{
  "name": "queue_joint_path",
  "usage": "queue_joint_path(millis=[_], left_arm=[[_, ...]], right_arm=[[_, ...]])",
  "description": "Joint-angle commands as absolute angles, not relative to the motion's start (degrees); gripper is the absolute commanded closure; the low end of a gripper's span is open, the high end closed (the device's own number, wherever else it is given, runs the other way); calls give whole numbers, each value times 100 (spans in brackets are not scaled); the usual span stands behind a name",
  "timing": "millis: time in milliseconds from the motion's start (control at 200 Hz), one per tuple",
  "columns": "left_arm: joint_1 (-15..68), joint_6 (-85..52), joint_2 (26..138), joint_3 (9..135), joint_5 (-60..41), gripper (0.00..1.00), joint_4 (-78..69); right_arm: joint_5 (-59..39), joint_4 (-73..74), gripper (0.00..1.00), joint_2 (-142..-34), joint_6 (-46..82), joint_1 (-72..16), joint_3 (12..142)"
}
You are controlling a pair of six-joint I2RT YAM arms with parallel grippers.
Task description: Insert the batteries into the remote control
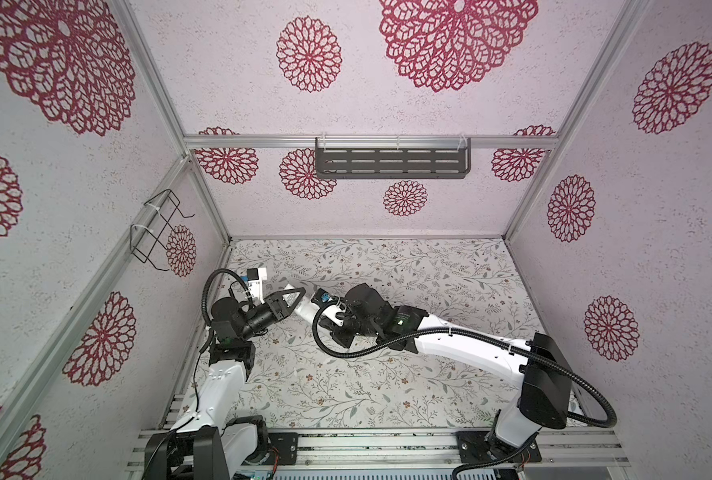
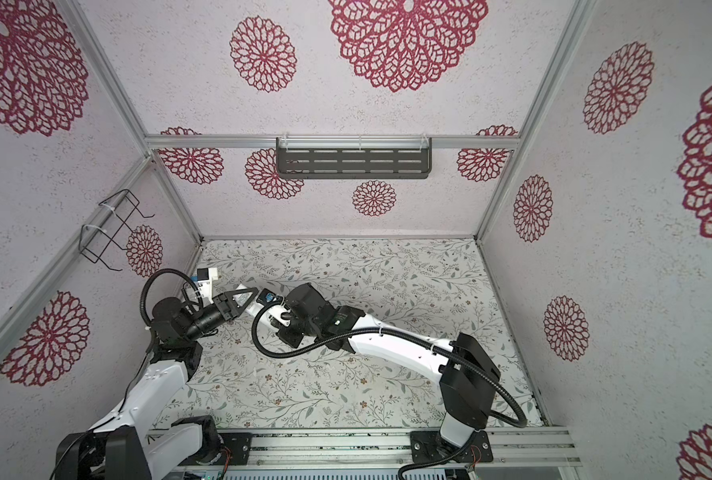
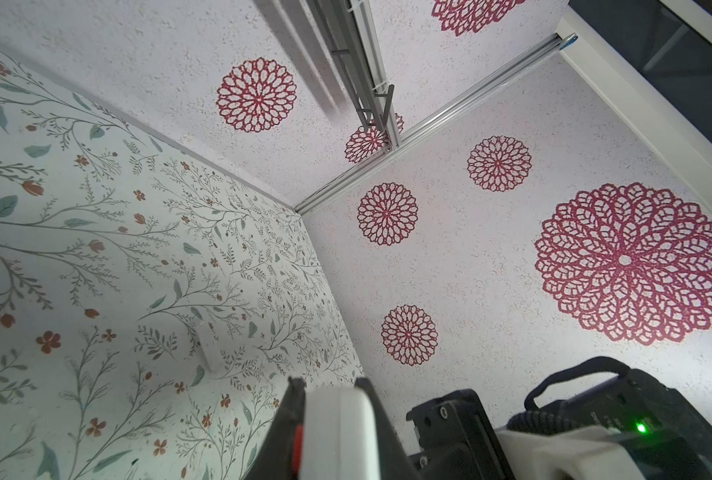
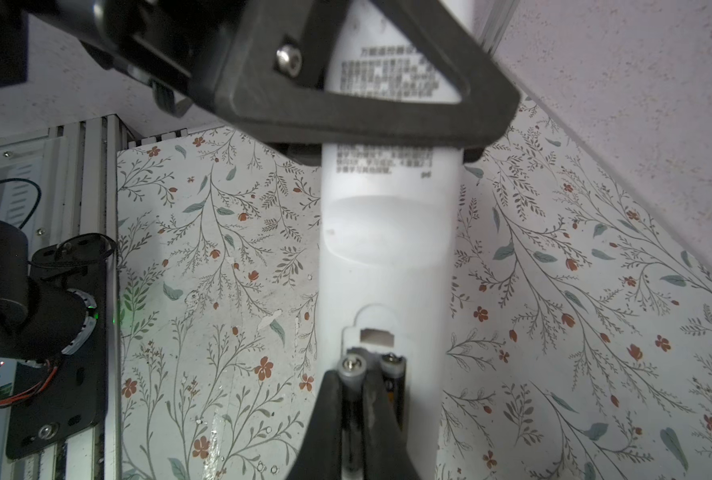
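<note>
Closest to the right wrist lens, the right pincer is closed right down on a battery. Its two dark fingers clamp the slim black body, and only the silvery capped end shows past their tips. That end sits at the mouth of the open recess in the remote control, just short of a metal contact plate. Whether the cell is seated I cannot tell, since the fingers cover the rest.

A second battery lies in the recess just beside it, half hidden by one finger. The remote shows its plain white back with a printed label, too blurred to read. Across that label end the left pincer is narrowed onto the remote's sides. One triangular finger crosses the back, and its partner is hidden behind the body.

In both top views the remote is held well above the table at about ten o'clock, mostly covered by the two wrists, and the right pincer cannot be made out there. The left wrist view catches only the remote's cut-off end and a small pale oblong on the table, too faint to name.

A grey slotted shelf hangs at twelve o'clock on the back wall, and a wire rack at nine on the left wall.
</note>
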State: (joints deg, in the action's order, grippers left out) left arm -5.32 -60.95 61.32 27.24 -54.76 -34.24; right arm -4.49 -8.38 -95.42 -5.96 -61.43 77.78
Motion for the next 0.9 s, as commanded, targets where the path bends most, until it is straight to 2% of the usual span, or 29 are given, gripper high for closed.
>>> queue_joint_path(millis=[0,195,896], left_arm=[[-437,-6965,6015,2907,-5959,100,-4365],[-439,-7196,6121,2875,-5976,100,-4700],[-437,-7085,6083,2874,-6003,100,-4526]], right_arm=[[-160,-1116,97,-9746,-415,-6128,7378],[-214,-645,95,-9617,-346,-6091,7110],[-164,-774,80,-9546,-395,-6079,7172]])
